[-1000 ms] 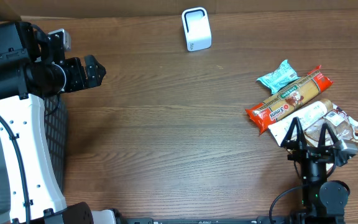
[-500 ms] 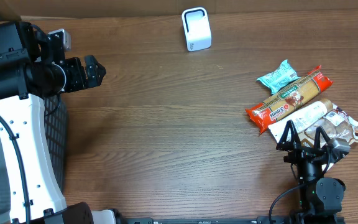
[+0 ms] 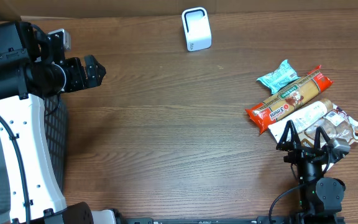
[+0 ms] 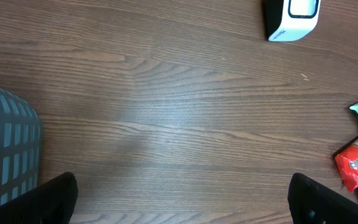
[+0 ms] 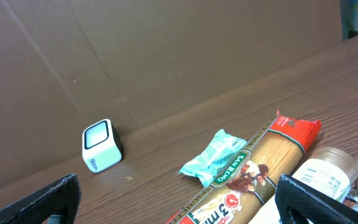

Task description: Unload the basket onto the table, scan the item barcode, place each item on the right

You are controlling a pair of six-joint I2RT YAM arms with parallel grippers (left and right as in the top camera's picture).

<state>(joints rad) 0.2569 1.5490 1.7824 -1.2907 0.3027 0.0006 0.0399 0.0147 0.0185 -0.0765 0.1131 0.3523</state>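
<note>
Both wide open, empty: left gripper (image 3: 94, 69) at left of brown wooden table (image 3: 166, 137), right gripper (image 3: 305, 139) near long red pasta packet (image 3: 289, 99). Far edge: white box scanner (image 3: 196, 28), well apart. Right wrist and overhead views show brown cardboard wall (image 5: 166, 56) behind scanner.

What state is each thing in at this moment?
left end effector: open, holding nothing
right end effector: open, holding nothing
scanner: upright
spaghetti packet: lying flat, not gripped
teal snack packet: lying flat beside the spaghetti packet
white bottle: on its side, not gripped
brown pouch: lying flat, not gripped
</note>
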